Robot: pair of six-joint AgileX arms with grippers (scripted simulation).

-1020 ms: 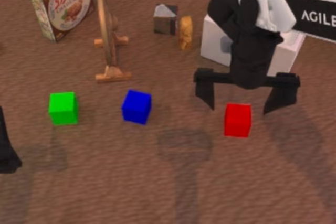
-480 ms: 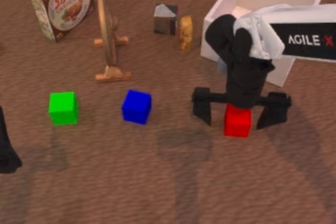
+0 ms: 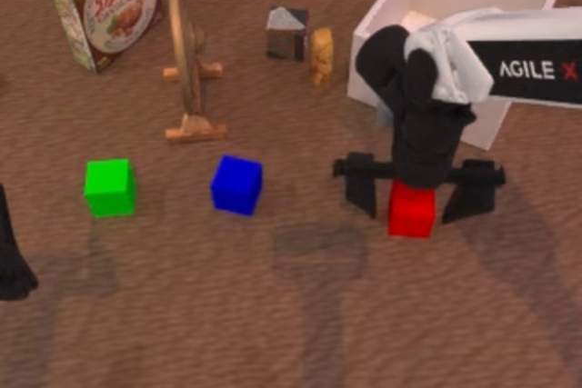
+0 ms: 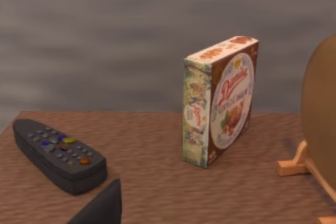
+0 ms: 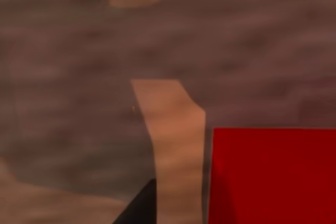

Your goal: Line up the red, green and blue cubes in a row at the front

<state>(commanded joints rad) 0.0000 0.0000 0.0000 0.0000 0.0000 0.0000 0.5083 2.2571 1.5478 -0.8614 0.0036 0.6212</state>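
The right arm (image 3: 427, 106) covers the back of the red cube (image 3: 411, 213) and part of the white box (image 3: 400, 6). At the table's left edge, the left gripper (image 3: 11, 265) is cut off. The round wooden piece (image 4: 320, 124) runs off frame in the left wrist view.

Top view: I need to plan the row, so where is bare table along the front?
Bare table runs across the front, below the green cube, blue cube and red cube. The right end effector straddles red, fingers open. The back is crowded; the left end effector sits at the left edge.
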